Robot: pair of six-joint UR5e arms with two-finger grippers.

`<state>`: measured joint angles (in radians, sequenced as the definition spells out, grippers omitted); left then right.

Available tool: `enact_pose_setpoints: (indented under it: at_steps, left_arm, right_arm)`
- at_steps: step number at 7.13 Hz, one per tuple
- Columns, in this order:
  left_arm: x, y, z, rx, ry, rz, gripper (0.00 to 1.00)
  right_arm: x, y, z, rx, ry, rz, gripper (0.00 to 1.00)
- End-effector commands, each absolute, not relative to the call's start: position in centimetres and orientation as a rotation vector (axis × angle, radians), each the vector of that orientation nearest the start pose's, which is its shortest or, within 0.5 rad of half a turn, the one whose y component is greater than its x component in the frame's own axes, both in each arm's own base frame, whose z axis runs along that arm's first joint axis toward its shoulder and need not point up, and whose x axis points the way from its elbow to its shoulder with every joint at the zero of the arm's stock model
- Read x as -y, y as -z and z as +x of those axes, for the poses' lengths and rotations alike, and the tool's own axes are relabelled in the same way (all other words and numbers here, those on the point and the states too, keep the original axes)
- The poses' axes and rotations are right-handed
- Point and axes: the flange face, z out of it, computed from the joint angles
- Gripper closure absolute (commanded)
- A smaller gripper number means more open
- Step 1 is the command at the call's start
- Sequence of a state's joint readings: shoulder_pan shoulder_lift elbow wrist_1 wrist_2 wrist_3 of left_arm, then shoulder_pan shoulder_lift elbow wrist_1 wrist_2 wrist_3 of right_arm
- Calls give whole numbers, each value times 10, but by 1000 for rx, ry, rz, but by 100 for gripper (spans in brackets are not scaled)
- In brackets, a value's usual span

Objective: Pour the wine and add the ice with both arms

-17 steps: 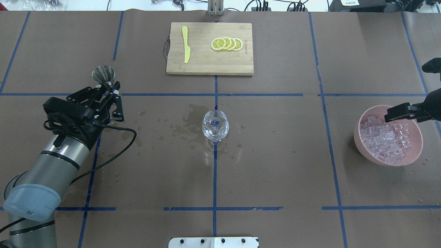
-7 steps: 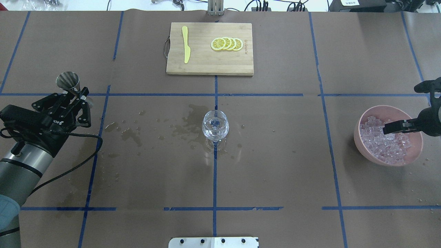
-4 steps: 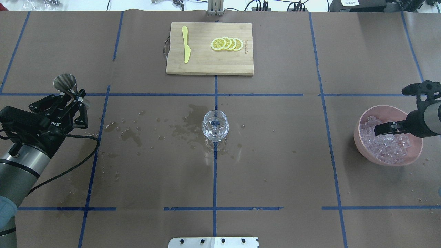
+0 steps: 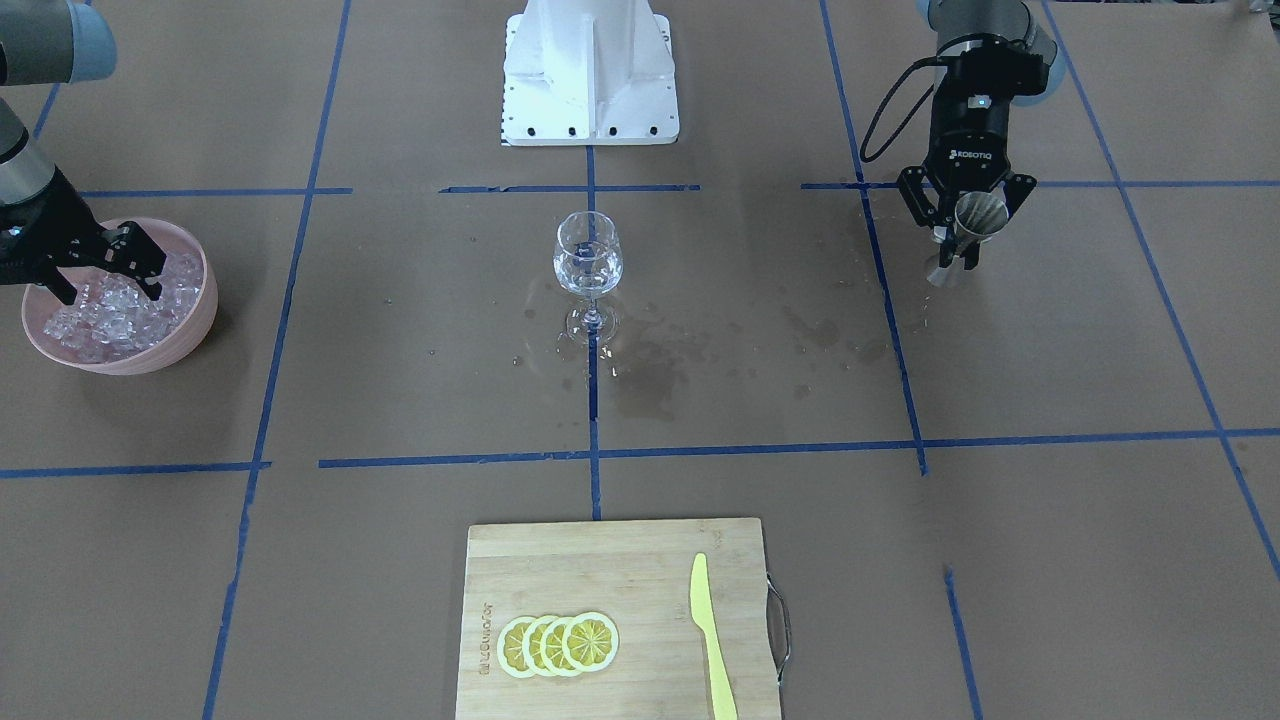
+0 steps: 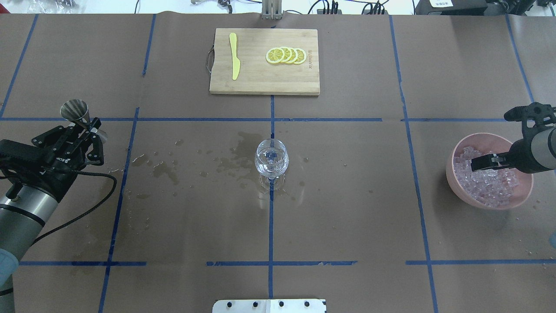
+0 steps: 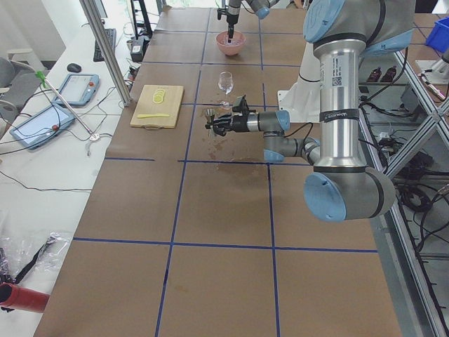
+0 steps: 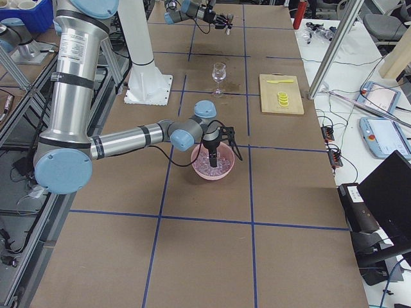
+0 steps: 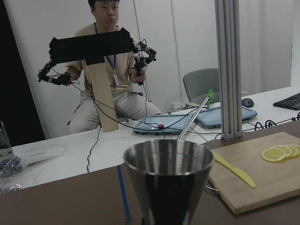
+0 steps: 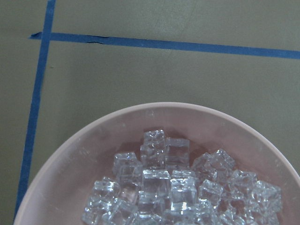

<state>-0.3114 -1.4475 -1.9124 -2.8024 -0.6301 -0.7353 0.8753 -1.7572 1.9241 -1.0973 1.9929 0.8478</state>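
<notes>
My left gripper (image 5: 89,127) is shut on a steel jigger (image 5: 74,110), held upright well above the table at the left; the jigger fills the left wrist view (image 8: 166,178). My right gripper (image 4: 105,284) is open, its fingers just above the heap of ice (image 5: 488,184) in the pink bowl (image 5: 493,205) at the right. The ice (image 9: 164,183) shows close up in the right wrist view. The wine glass (image 5: 271,160) stands upright at the table's middle with a little clear liquid in it.
A wooden cutting board (image 5: 260,80) with lemon slices (image 5: 286,55) and a yellow knife (image 5: 234,56) lies at the far middle. Wet spots (image 5: 230,161) spread left of the glass. The white base column (image 4: 590,70) stands on the robot's side.
My left gripper has carried the jigger leftward, away from the glass, and a little nearer the robot. My right gripper has come lower toward the bowl and moved left over the ice.
</notes>
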Motion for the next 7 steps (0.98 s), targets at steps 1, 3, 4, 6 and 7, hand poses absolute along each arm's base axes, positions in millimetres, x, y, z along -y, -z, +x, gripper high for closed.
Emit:
enact_pose_setpoints:
  at_steps: [1,3,4,6,7]
  left_arm:
    - [327,-411,317,-688,259,1335,100]
    - [327,-411,317,-688,259,1335,100]
    - [327,-411,317,-689,258,1334,100]
    - [327,-411,317,-689,258,1334,100]
    - [327,-411,317,-686,256,1334,100]
  right_arm:
    - [399,-536,-213,726,-11,151,3]
    - [398,-541,-213,723,-11,137,9]
    - [398,-541,-214,722,-12,135,15]
    - [397,-541,-215,726,-8,130,41]
    - [397,-542,-215,725,-8,126,44]
